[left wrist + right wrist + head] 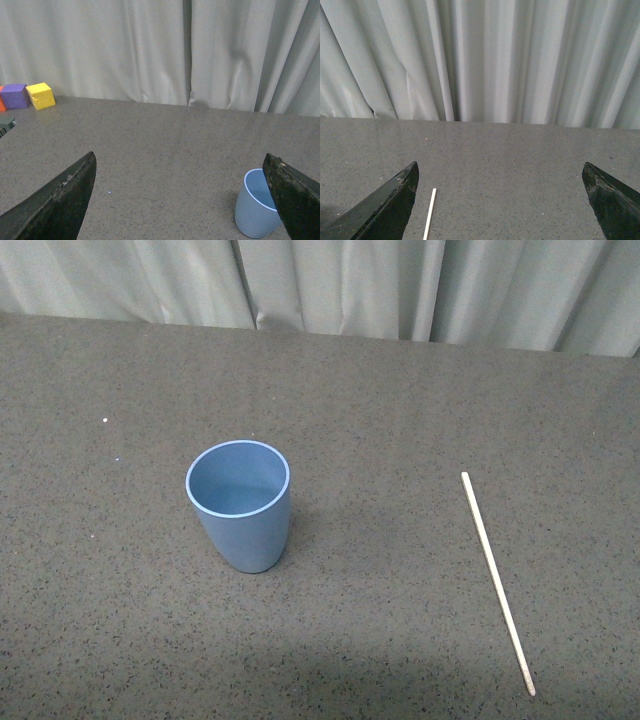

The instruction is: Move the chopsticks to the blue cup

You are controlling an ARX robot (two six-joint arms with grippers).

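Observation:
The blue cup (240,505) stands upright and empty on the grey table, left of centre in the front view. The chopsticks (497,581), a single pale stick, lie flat to its right, running from mid-table toward the front edge. Neither arm shows in the front view. In the left wrist view my left gripper (180,200) is open, with the blue cup (255,210) partly hidden behind one finger. In the right wrist view my right gripper (500,200) is open above the table, and the far end of the chopsticks (429,214) lies just inside one finger.
Pale curtains (330,285) hang behind the table's far edge. A yellow cube (40,95) and a purple cube (15,95) sit at the far side of the table in the left wrist view, with an orange piece beside them at the picture's edge.

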